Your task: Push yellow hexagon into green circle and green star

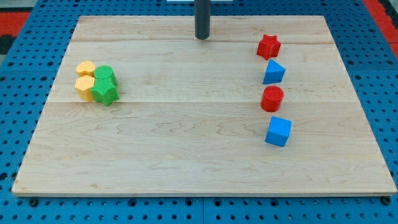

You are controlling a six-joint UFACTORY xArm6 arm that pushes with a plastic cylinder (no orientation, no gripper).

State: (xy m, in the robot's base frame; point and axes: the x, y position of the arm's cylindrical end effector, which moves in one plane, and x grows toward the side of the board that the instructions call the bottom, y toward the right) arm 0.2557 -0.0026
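At the view's left, a cluster of blocks sits on the wooden board (186, 137). A yellow heart (86, 68) is at its upper left and a yellow hexagon (84, 86) lies just below it. A green circle (104, 75) touches the heart's right side, and a green star (105, 93) lies below the circle, touching the lower yellow block. My tip (203, 37) is at the view's top centre, far to the right of the cluster and touching no block.
At the view's right a column of blocks runs top to bottom: a red star (268, 46), a blue triangular block (273, 72), a red circle (272, 99) and a blue cube (278, 131). Blue pegboard surrounds the board.
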